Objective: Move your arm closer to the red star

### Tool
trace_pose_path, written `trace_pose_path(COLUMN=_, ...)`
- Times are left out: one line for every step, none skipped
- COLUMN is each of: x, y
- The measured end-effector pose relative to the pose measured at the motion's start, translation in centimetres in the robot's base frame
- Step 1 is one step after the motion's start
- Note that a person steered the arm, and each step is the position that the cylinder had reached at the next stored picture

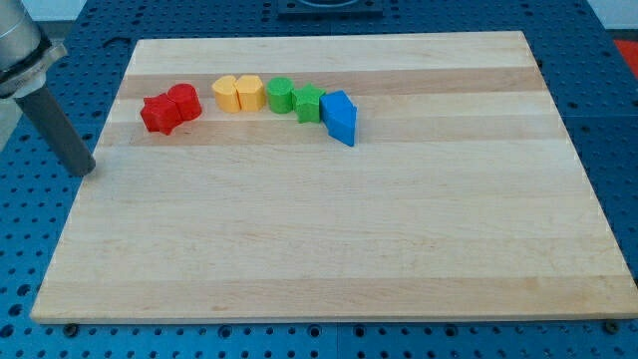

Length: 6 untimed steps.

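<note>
The red star (pixel 158 115) lies near the board's top left, touching a second red block (pixel 184 102) on its right. My tip (pixel 86 171) stands at the board's left edge, below and to the left of the red star, a short gap away from it. To the right of the red blocks lie a yellow heart-like block (pixel 238 93), a green round block (pixel 279 95), a green star-like block (pixel 308 103) and a blue block (pixel 340 117), forming a curved row.
The wooden board (pixel 339 239) rests on a blue perforated table (pixel 30 249). The rod's grey mount (pixel 20 45) shows at the view's top left.
</note>
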<state>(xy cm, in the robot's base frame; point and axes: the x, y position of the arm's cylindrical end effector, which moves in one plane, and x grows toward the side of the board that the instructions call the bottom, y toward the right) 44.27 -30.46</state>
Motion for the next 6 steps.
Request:
trace_pose_path(x=0.0, y=0.0)
trace_pose_path(x=-0.1, y=0.0)
trace_pose_path(x=-0.3, y=0.8)
trace_pose_path(x=-1.1, y=1.4)
trace_pose_path(x=-1.8, y=1.8)
trace_pose_path(x=-2.5, y=1.8)
